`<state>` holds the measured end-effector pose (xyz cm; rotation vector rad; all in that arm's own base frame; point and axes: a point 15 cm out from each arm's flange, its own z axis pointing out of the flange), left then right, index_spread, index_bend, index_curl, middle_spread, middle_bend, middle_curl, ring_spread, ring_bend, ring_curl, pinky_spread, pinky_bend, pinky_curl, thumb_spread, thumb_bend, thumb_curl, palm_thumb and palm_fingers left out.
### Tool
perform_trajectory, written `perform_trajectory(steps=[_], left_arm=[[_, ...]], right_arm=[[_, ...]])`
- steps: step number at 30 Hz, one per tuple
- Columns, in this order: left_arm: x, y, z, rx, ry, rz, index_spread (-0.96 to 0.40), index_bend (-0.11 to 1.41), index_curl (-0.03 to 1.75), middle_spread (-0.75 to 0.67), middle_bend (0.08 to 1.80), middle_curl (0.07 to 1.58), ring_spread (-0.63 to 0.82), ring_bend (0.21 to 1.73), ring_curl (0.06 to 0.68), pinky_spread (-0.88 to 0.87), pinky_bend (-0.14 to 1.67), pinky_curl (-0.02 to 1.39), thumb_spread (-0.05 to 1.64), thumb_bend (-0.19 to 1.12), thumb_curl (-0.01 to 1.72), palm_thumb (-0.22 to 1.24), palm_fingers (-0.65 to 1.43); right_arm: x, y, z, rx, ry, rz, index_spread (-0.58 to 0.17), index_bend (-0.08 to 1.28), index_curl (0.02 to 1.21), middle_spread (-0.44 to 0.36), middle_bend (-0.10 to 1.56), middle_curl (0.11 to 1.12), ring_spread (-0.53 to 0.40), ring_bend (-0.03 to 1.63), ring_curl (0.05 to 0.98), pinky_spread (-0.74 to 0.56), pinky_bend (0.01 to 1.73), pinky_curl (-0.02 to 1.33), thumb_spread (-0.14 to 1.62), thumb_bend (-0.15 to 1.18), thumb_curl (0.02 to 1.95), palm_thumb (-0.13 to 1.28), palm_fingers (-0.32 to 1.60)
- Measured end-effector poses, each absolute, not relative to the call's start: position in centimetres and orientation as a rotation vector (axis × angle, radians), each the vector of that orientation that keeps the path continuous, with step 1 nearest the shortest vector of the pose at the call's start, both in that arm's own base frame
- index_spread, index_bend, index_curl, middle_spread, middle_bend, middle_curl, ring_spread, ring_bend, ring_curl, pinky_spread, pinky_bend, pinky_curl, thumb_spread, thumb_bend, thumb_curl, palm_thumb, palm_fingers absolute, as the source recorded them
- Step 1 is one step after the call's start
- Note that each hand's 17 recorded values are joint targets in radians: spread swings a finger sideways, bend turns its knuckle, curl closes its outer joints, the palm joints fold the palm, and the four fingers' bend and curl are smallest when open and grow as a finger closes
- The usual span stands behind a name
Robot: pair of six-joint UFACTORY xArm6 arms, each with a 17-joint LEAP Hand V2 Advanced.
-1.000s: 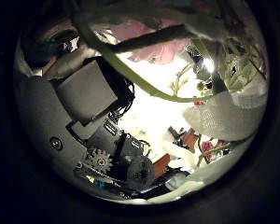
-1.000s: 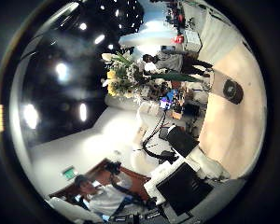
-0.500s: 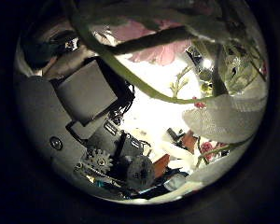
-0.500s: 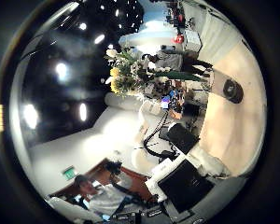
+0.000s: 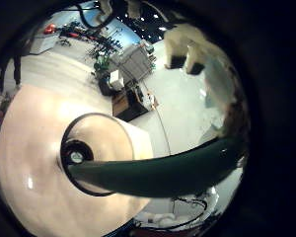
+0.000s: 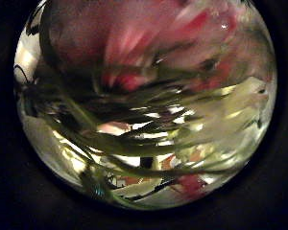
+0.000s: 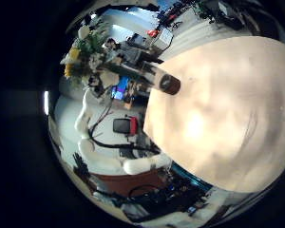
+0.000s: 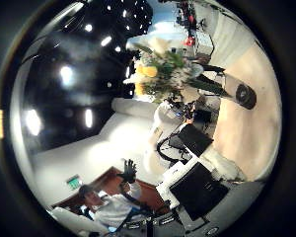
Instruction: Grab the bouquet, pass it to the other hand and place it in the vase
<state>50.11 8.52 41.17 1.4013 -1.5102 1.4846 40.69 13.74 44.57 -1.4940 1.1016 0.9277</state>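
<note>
1. The bouquet (image 8: 163,69) is held up in the air, tilted, above the table (image 7: 214,123). Its flower heads are high and its wrapped stem bundle (image 5: 168,168) slants down toward the vase (image 5: 94,153).
2. The vase stands upright on the table. From the left little finger side palm view its round mouth is seen from above.
3. The low end of the stem bundle is at the vase mouth, over or just inside the rim. I cannot tell how deep it goes.
4. The flower heads are well outside the vase, up and to one side of it, as both right palm views show.
5. Left hand: blooms and stalks fill the left thumb side palm view, blurred, so the bouquet (image 6: 144,105) is right against that palm. The stem bundle also runs close past the little finger side camera. No fingers show, so I cannot tell whether they are curled round the stems.
6. The left arm (image 7: 90,109) comes in from the side of the bouquet to the stems.
7. Right hand: it is well apart from the bouquet and vase, and its cameras see both from a distance. Its fingers are not visible, so I cannot tell their state.
</note>
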Motion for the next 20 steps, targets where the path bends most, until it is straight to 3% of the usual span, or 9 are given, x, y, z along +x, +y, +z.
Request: perform_trajectory(steps=[6, 14, 20], left_arm=[[48.3, 13.2, 39.8, 1.472, -1.391, 1.582, -0.04, 0.04, 0.52, 0.52, 0.14, 0.47, 0.57, 0.58, 0.215, 0.65, 0.39, 0.33, 0.79, -0.04, 0.42, 0.15, -0.32], [45.8, 15.7, 41.8, 1.521, -1.383, 1.639, -0.02, 0.07, 0.31, 0.54, 0.15, 0.35, 0.61, 0.5, 0.188, 0.73, 0.33, 0.28, 0.79, -0.04, 0.37, 0.15, -0.24], [43.9, 15.2, 41.4, 1.543, -1.356, 1.631, -0.03, 0.1, 0.23, 0.53, 0.15, 0.29, 0.61, 0.47, 0.181, 0.73, 0.3, 0.26, 0.8, -0.04, 0.36, 0.15, -0.2]], right_arm=[[40.3, 13.7, 44.2, -1.509, 1.102, 0.94, -0.39, 0.18, 0.31, -0.017, 0.19, 0.33, 0.188, 0.49, 0.207, 0.45, 0.5, 0.25, 0.99, -0.02, 0.55, 0.82, 0.24], [40.3, 13.6, 43.9, -1.511, 1.088, 0.951, -0.388, 0.18, 0.32, 0.016, 0.19, 0.32, 0.187, 0.48, 0.203, 0.45, 0.49, 0.25, 0.99, -0.02, 0.55, 0.82, 0.26], [39.3, 10.5, 43.0, -1.554, 1.07, 0.935, -0.387, 0.19, 0.33, 0.025, 0.19, 0.32, 0.186, 0.46, 0.198, 0.45, 0.47, 0.24, 0.99, -0.02, 0.55, 0.82, 0.26]])
